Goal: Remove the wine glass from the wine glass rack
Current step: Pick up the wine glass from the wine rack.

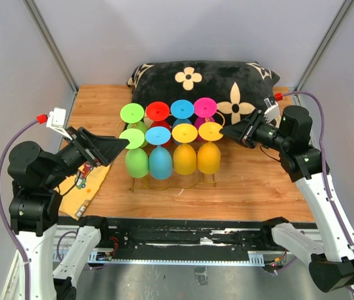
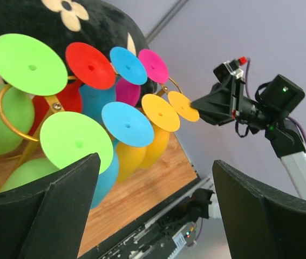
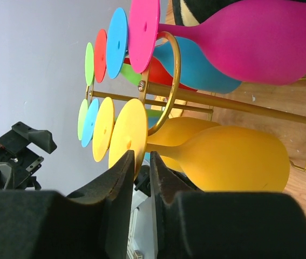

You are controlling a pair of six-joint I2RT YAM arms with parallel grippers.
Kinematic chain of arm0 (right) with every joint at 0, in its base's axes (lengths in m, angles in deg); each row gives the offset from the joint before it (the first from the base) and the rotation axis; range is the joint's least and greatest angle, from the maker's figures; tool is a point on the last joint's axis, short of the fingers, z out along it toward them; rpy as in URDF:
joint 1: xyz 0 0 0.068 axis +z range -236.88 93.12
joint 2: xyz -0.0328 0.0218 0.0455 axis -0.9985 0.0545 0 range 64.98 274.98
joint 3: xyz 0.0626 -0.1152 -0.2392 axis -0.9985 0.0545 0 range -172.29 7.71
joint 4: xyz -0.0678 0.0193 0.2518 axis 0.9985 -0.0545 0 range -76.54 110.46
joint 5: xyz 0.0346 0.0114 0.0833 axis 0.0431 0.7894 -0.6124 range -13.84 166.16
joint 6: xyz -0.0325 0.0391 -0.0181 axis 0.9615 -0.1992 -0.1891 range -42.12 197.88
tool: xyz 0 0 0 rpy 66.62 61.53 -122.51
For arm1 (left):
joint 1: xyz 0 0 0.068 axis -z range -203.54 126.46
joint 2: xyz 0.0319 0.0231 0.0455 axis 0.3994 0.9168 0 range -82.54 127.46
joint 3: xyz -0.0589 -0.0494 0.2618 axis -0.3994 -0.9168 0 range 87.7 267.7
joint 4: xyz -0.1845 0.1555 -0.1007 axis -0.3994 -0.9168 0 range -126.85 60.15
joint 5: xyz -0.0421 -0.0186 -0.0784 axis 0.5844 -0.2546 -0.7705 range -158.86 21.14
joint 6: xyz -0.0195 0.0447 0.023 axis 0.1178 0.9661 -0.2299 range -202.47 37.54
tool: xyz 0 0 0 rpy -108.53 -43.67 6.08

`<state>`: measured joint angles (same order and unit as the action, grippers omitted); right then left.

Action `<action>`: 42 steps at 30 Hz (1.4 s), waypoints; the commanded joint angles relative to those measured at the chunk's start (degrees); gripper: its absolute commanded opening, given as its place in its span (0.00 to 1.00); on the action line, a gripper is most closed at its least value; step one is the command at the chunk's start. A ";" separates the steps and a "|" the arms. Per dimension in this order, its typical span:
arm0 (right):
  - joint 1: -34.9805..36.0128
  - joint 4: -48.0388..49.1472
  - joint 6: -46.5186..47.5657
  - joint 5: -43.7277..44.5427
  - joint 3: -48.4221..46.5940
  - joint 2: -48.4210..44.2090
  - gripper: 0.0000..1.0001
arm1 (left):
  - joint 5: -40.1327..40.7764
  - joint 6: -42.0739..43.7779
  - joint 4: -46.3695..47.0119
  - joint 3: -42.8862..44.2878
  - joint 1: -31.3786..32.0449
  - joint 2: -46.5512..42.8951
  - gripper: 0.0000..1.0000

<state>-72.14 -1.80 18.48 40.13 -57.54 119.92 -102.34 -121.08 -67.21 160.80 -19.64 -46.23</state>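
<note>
The gold wire wine glass rack [image 1: 140, 182] stands mid-table with several coloured glasses hanging bowl-down in two rows. The front-right one is a yellow wine glass [image 1: 208, 158]. My right gripper [image 1: 225, 132] is at the right rim of its round foot [image 1: 210, 131]. In the right wrist view that gripper [image 3: 142, 156] has its jaws nearly closed around the foot's edge [image 3: 128, 132], with a slim gap still showing. The gold rail [image 3: 223, 102] runs just above. My left gripper [image 1: 123, 144] hovers open by the front-left green glass [image 1: 136, 162], holding nothing [image 2: 155, 162].
A black cushion with cream flower prints [image 1: 201, 78] lies right behind the rack. A yellow cloth [image 1: 86, 187] lies under the left arm. Grey walls close in on both sides and the table's front edge carries a black rail [image 1: 183, 231].
</note>
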 commanded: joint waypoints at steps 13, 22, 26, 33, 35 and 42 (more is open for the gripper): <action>0.29 5.71 -9.58 -0.44 1.44 -4.43 0.01 | -15.06 -3.94 9.42 3.41 0.32 4.26 0.88; 0.36 1.95 -8.97 0.09 -0.28 -6.10 0.01 | -18.11 -4.79 9.88 6.60 0.32 6.38 0.85; 0.42 -0.35 -7.38 -1.16 -0.65 -7.34 0.01 | -17.91 -3.97 8.75 7.40 0.32 7.42 0.87; 0.44 -1.61 -4.60 -4.19 -1.40 -7.76 0.01 | -18.15 -2.67 8.01 9.43 0.32 10.63 0.88; 0.42 -1.06 -4.75 -4.75 -1.82 -7.28 0.01 | -18.39 -3.05 8.62 10.23 0.32 11.26 0.88; 0.41 0.30 -4.95 -5.01 -1.53 -6.23 0.01 | -19.16 -4.04 9.91 12.02 0.32 11.38 0.89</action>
<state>-72.11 -2.52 12.52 37.50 -57.39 113.65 -119.01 -124.79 -59.08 170.70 -19.62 -34.21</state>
